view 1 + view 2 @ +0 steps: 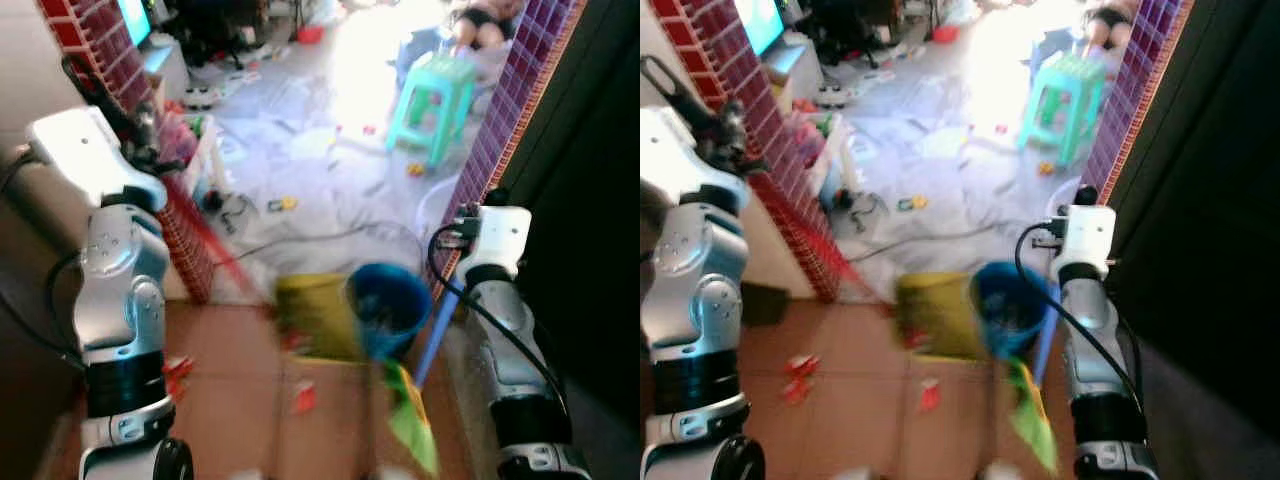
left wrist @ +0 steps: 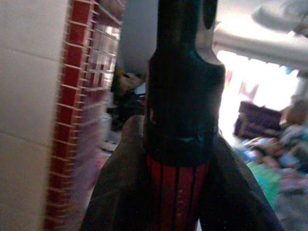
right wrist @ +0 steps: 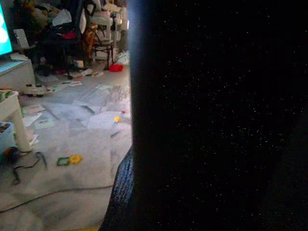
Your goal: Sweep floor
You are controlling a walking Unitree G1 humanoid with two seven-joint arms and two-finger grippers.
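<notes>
Red-and-black dustpan handle (image 2: 179, 144) clamped in left pincer (image 2: 180, 192). Right pincer closed on blue broom handle. Red scraps (image 1: 797, 378) scattered on terracotta tile floor (image 1: 850, 380).

Red-and-black striped dustpan handle (image 2: 178, 192), blue bucket (image 1: 390, 305), turquoise stool (image 1: 432, 100), red-tiled wall (image 1: 185, 235).

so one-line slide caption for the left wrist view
Left gripper shut on the red-and-black dustpan handle beside a red-tiled wall edge.
</notes>
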